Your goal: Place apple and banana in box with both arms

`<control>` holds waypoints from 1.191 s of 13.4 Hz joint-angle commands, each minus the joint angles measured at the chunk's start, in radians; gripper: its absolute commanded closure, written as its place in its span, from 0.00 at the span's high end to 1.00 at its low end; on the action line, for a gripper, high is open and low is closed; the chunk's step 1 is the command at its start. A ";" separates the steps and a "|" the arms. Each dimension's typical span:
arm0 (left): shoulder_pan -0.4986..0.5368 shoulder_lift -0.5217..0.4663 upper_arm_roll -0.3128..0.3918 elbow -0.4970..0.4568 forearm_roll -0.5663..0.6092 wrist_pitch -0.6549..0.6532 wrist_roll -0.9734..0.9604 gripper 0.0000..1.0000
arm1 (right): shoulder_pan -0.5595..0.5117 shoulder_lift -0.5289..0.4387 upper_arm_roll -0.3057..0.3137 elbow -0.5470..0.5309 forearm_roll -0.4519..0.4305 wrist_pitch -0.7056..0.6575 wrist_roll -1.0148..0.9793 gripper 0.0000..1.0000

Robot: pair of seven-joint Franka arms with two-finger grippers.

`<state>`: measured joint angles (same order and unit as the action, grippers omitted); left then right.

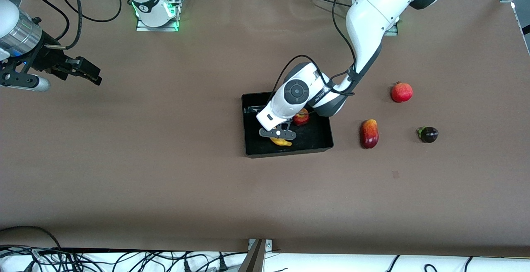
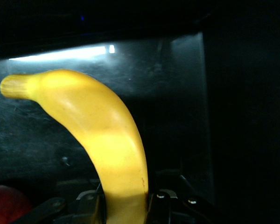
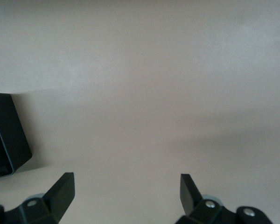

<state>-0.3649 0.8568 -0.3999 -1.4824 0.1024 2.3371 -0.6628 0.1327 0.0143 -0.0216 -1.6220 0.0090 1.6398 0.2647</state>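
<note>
The black box point(image 1: 246, 123) sits mid-table. The apple point(image 1: 301, 118) lies in it, red with yellowish patches, partly hidden by the left arm's wrist. My left gripper point(image 1: 278, 136) is down inside the box, shut on the yellow banana point(image 1: 281, 141). In the left wrist view the banana point(image 2: 107, 140) curves away from the left gripper point(image 2: 126, 205) over the glossy box floor point(image 2: 177, 93), with the apple point(image 2: 4, 203) at the edge. My right gripper point(image 1: 89, 73) waits over bare table at the right arm's end. The right wrist view shows the right gripper point(image 3: 127, 186) open and empty, the box corner point(image 3: 9, 135) beside it.
Toward the left arm's end of the table lie a round red fruit with a crown tip point(image 1: 401, 92), an elongated red-yellow fruit point(image 1: 369, 133) and a dark purple fruit point(image 1: 428, 134). Cables run along the table edge nearest the front camera.
</note>
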 commanded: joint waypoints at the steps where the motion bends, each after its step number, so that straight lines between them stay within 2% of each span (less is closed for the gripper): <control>1: -0.011 0.002 0.032 0.034 0.008 -0.010 0.005 1.00 | -0.005 -0.002 0.006 0.002 -0.017 0.003 0.011 1.00; 3: 0.006 -0.031 0.041 0.034 0.020 -0.036 0.003 1.00 | -0.005 -0.001 0.006 0.002 -0.017 0.003 0.011 1.00; 7: 0.066 -0.181 0.069 0.044 0.022 -0.279 0.003 1.00 | -0.005 -0.001 0.006 0.002 -0.017 0.003 0.011 1.00; 9: 0.136 -0.270 0.066 0.044 0.023 -0.426 0.029 1.00 | -0.005 -0.001 0.006 0.002 -0.017 0.003 0.011 1.00; 11: 0.219 -0.355 0.067 0.044 0.022 -0.549 0.139 1.00 | -0.005 -0.001 0.006 0.002 -0.017 0.003 0.011 1.00; 14: 0.357 -0.455 0.066 0.048 0.022 -0.639 0.326 1.00 | -0.007 0.003 0.006 0.004 -0.017 0.003 0.011 1.00; 16: 0.418 -0.522 0.064 0.050 0.020 -0.697 0.383 1.00 | -0.007 0.003 0.005 0.004 -0.017 0.003 0.011 1.00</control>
<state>0.0109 0.4105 -0.3263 -1.4079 0.1127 1.6887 -0.3352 0.1325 0.0169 -0.0225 -1.6225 0.0089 1.6406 0.2647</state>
